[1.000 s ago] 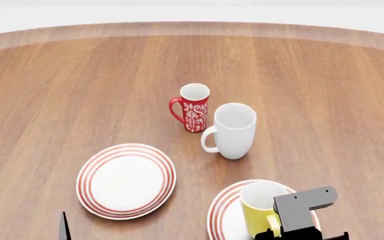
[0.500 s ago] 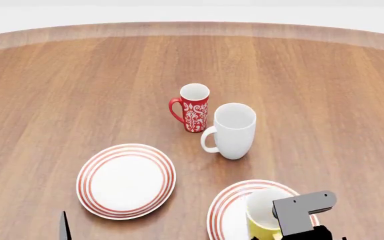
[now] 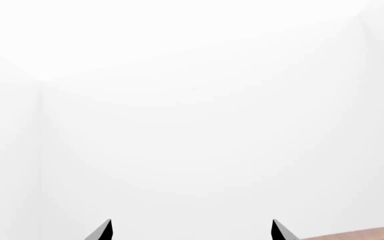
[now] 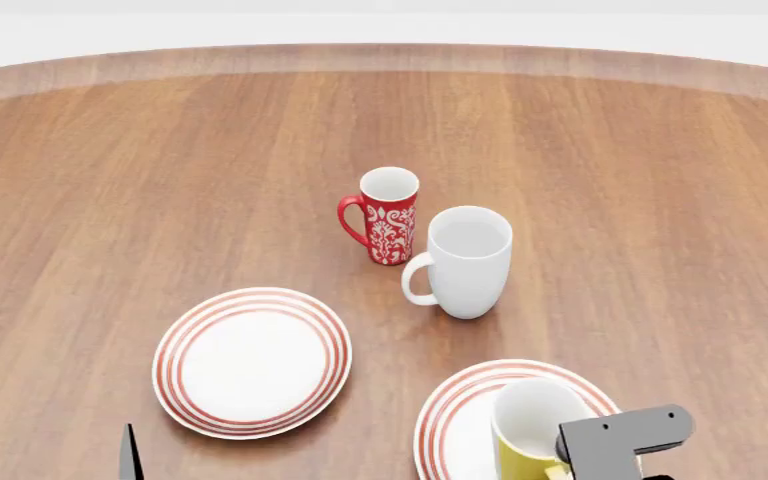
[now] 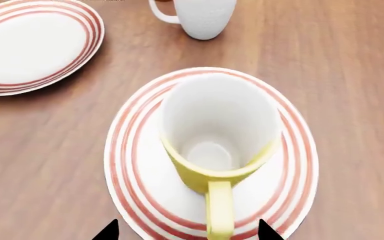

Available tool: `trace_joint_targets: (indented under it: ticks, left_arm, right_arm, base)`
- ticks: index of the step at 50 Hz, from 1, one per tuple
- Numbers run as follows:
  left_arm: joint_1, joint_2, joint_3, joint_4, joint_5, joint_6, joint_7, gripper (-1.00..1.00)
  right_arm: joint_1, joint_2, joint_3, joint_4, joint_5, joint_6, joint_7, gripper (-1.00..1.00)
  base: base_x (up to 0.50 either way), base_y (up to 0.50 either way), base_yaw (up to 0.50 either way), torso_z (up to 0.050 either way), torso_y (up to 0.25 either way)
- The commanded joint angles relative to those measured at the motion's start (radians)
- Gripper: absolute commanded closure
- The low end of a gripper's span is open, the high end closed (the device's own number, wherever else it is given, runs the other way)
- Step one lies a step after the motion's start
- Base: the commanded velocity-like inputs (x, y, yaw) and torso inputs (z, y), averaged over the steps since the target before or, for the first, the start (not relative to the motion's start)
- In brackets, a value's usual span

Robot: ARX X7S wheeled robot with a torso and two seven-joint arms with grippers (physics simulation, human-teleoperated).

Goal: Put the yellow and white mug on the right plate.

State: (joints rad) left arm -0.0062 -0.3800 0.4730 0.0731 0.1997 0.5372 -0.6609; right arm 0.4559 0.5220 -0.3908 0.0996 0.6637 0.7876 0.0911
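Shows the yellow and white mug (image 5: 212, 125) upright on the right plate (image 5: 133, 175), base inside the red rings, a little off the middle toward the near side of the plate, handle turned toward the robot. Looks settled there in the right wrist view, with no tilt to see, though cannot see the contact under the base itself. Puts the right gripper (image 5: 187, 231) just behind the handle, with its 2 dark tips spread wide, 1 on each side, touching neither handle nor wall as far as can be told; so open and holding nothing. Judging from this, counts the placing as done and the release as done too. Leaves only to draw the right arm back without catching the handle, which stands between the tips. Keeps the left gripper (image 3: 190, 231) out of the work, tips apart, empty, facing a white wall. Farther out on the table (image 4: 624, 150), finds the left plate (image 4: 251, 360) bare, and the white mug (image 4: 468, 270) and the red mug (image 4: 390, 220) close together, well apart from the right plate.
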Motion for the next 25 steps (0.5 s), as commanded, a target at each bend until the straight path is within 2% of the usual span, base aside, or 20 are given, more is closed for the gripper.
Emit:
trace_joint_targets:
  ticks: [1,8,9,12,13,16,22,25]
  left_arm:
    - [0.008,0.016,-0.028,0.021,0.012,-0.005,0.020,-1.00]
    - [0.009,0.016,-0.028,0.026,0.011,-0.010,0.017,-1.00]
    - [0.010,0.016,-0.029,0.027,0.013,-0.009,0.015,-1.00]
    - [0.012,0.014,-0.031,0.031,0.018,-0.009,0.011,-1.00]
    - [0.011,0.014,-0.032,0.033,0.018,-0.012,0.010,-1.00]
    - [0.010,0.013,-0.034,0.035,0.018,-0.014,0.009,-1.00]
    - [0.012,0.004,-0.040,0.058,-0.025,-0.046,0.025,-1.00]
    - [0.016,-0.006,-0.042,0.072,-0.053,-0.066,0.040,-1.00]
  right_arm:
    - [-0.132,0.037,0.120,-0.195,0.087,0.050,0.042,-1.00]
    - [-0.292,0.055,0.210,-0.377,0.091,-0.076,0.107,-1.00]
    - [-0.332,0.067,0.180,-0.405,0.010,-0.153,0.100,-1.00]
    - [-0.378,0.058,0.210,-0.441,0.035,-0.164,0.125,-1.00]
    - [-0.421,0.057,0.200,-0.472,-0.024,-0.236,0.130,-1.00]
    - [-0.464,0.022,0.238,-0.475,-0.012,-0.299,0.143,-1.00]
    - [-0.520,-0.055,0.222,-0.404,-0.201,-0.568,0.151,-1.00]
    - [-0.552,-0.088,0.227,-0.372,-0.238,-0.666,0.152,-1.00]
  base:
    - [0.00,0.00,0.00,0.000,0.000]
    - [0.00,0.00,0.00,0.000,0.000]
    - [0.00,0.00,0.00,0.000,0.000]
    - [0.00,0.00,0.00,0.000,0.000]
    - [0.00,0.00,0.00,0.000,0.000]
    - [0.00,0.00,0.00,0.000,0.000]
    - [0.00,0.00,0.00,0.000,0.000]
    - [0.00,0.00,0.00,0.000,0.000]
